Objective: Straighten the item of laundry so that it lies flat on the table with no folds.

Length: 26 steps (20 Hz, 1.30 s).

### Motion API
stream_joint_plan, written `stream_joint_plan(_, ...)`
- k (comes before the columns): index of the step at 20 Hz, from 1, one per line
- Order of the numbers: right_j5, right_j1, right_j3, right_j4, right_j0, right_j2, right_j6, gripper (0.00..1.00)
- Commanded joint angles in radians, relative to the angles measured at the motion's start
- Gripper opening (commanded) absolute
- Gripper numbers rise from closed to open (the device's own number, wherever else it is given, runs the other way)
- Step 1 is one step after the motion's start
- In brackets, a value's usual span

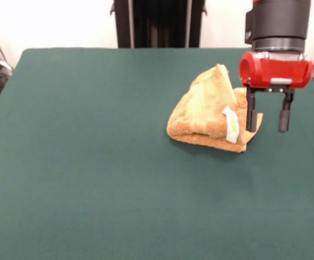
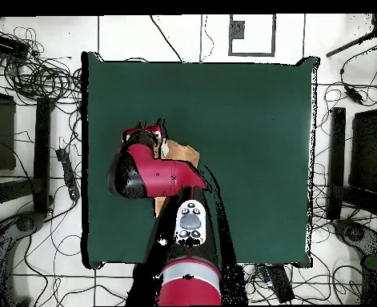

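The orange-tan terry towel [image 1: 211,111] lies bunched and folded over on itself on the green table [image 1: 92,162], right of centre in the front view, peaked at the top, with its white-yellow care tag [image 1: 230,124] on the near right side. My gripper [image 1: 268,116] hangs at the towel's right edge, fingers open and empty, the left finger [image 1: 250,114] in front of the towel's right corner. In the overhead view the arm [image 2: 155,172] covers most of the towel [image 2: 183,152]; only small parts show.
The robot's pedestal [image 1: 159,21] stands at the table's far edge. Cables and equipment [image 2: 31,72] lie on the floor around the table in the overhead view.
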Motion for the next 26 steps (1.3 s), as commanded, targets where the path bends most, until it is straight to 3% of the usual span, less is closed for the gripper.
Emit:
stream_joint_plan(1, 0.127, -0.018, 0.027, 0.024, -0.022, 0.027, 0.157, 1.0)
stream_joint_plan(7, 0.099, 0.004, 0.022, 0.02, -0.022, 0.038, 0.16, 1.0)
stream_joint_plan(11, 0.156, 0.014, 0.022, 0.005, -0.027, 0.049, 0.129, 1.0)
stream_joint_plan(21, 0.158, 0.146, -0.01, -0.007, -0.017, 0.056, 0.113, 1.0)
stream_joint_plan(24, 0.083, 0.192, -0.018, 0.019, 0.062, -0.034, 0.145, 1.0)
stream_joint_plan(26, 0.023, 0.21, -0.003, 0.013, 0.057, -0.021, 0.163, 1.0)
